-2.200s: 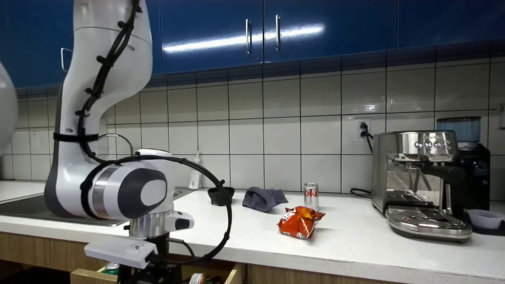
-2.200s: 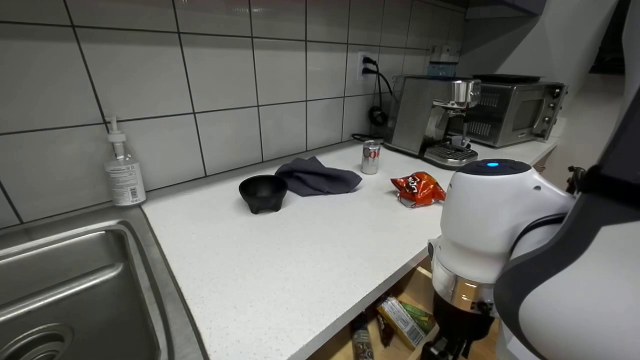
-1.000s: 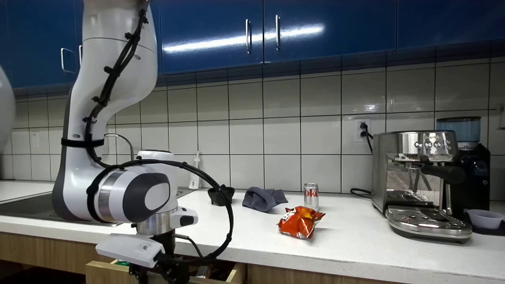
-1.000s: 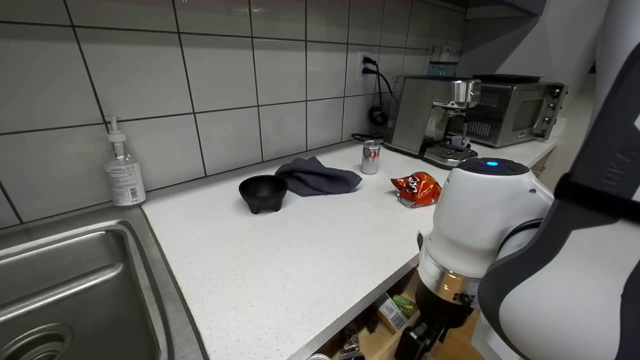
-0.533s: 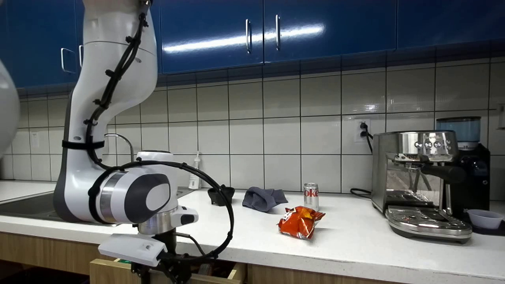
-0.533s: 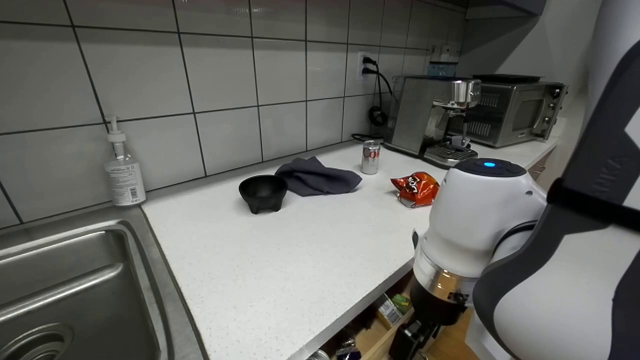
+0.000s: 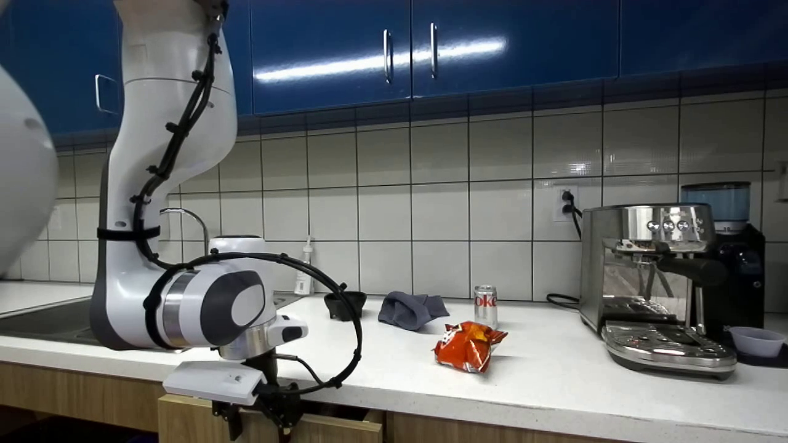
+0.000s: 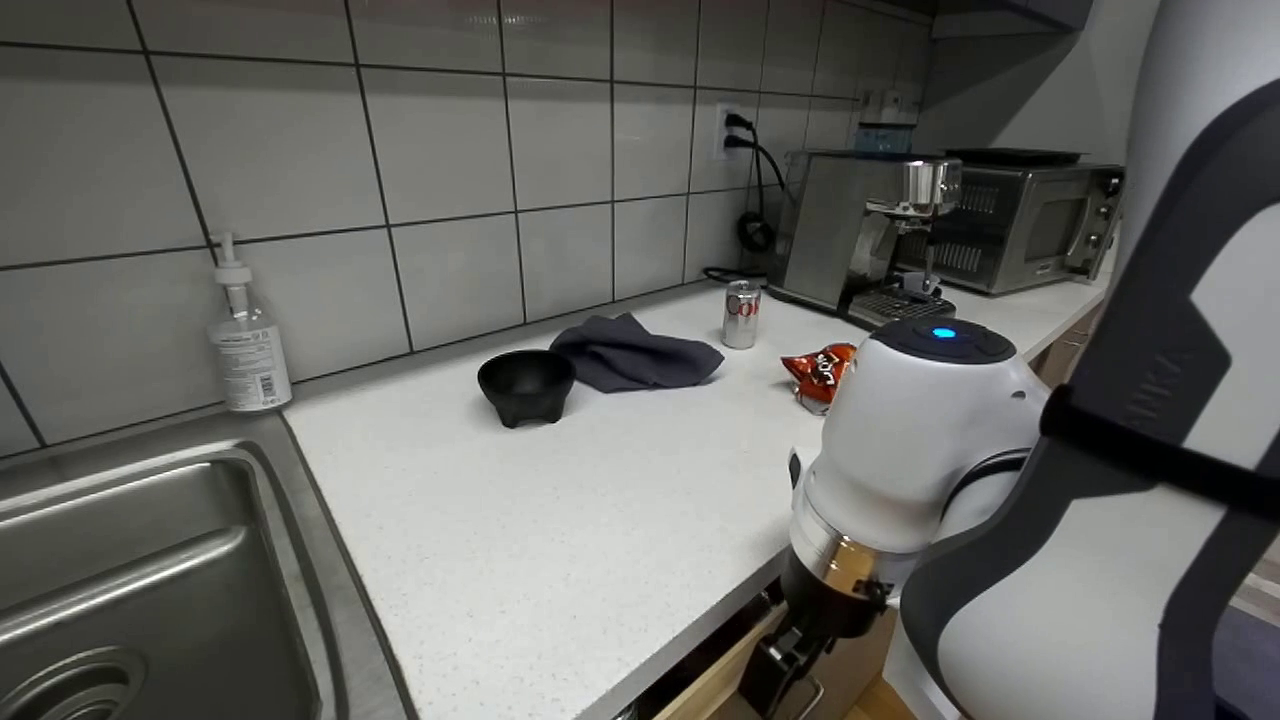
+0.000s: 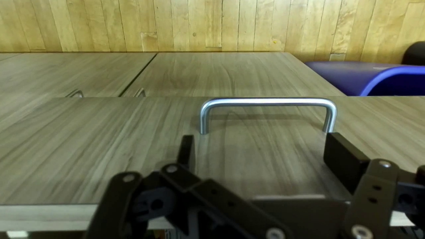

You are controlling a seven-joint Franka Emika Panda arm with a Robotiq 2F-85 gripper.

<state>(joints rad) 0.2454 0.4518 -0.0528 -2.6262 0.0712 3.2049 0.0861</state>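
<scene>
My gripper [image 9: 262, 149] is open in the wrist view, with nothing between its fingers. It is at the wooden front of a drawer [image 9: 99, 149], just beside the metal bar handle [image 9: 269, 102]. The right fingertip overlaps one handle foot in the picture; contact cannot be told. In an exterior view the gripper [image 7: 258, 427] hangs in front of the drawer [image 7: 335, 427], which stands partly open below the counter. In an exterior view the gripper [image 8: 770, 670] is by the drawer's top edge [image 8: 710, 690]. The drawer's contents are mostly hidden.
The white counter [image 7: 554, 387] bears a red chip bag [image 7: 468, 347], a Coke can [image 7: 486, 307], a grey cloth [image 8: 635, 355], a black bowl [image 8: 526, 388] and an espresso machine [image 7: 646, 289]. A sink [image 8: 120, 580] and soap bottle [image 8: 250, 350] also show. A purple object [image 9: 348, 76] stands beyond the cabinet.
The drawer has slid inward toward the counter and is less open. The gripper has moved the same way with it, and items seen inside earlier are now mostly hidden.
</scene>
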